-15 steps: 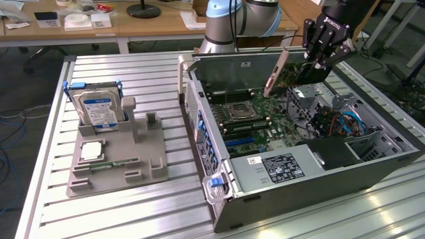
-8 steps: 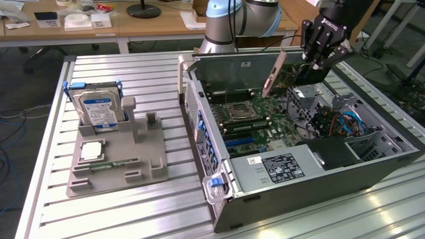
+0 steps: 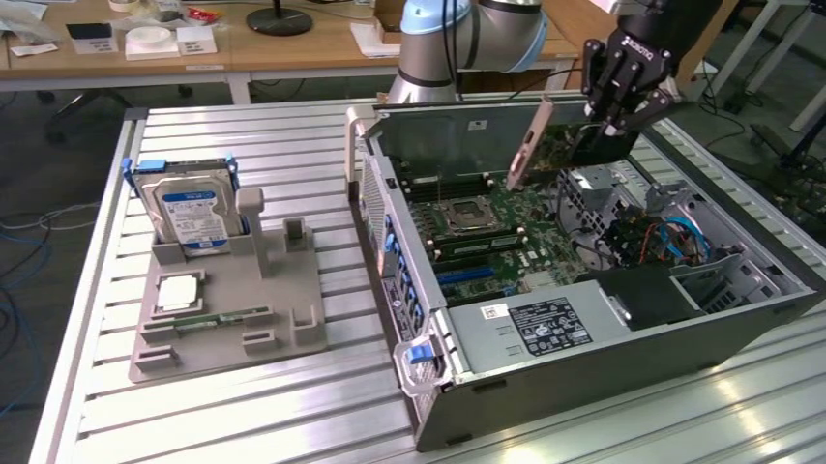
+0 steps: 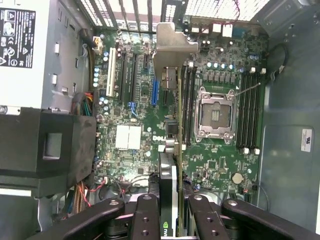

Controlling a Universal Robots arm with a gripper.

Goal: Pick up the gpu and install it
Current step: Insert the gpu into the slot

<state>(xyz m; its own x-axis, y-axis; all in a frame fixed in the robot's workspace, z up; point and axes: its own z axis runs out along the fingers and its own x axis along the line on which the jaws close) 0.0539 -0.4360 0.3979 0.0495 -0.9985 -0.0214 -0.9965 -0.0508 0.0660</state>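
— How did your jaws stand?
— Narrow. My gripper was clamped on the gpu, a finger on each face of the card (its metal bracket at the far end from me).
— And where was the card?
— On edge above the open computer case, above the motherboard, beside the CPU socket. It wasn't touching a slot.

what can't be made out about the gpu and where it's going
- exterior view: the part of the case behind the gpu; the card itself and the gripper block that spot
- wrist view: the gpu's faces, seen edge-on; the motherboard strip beneath, covered by the card
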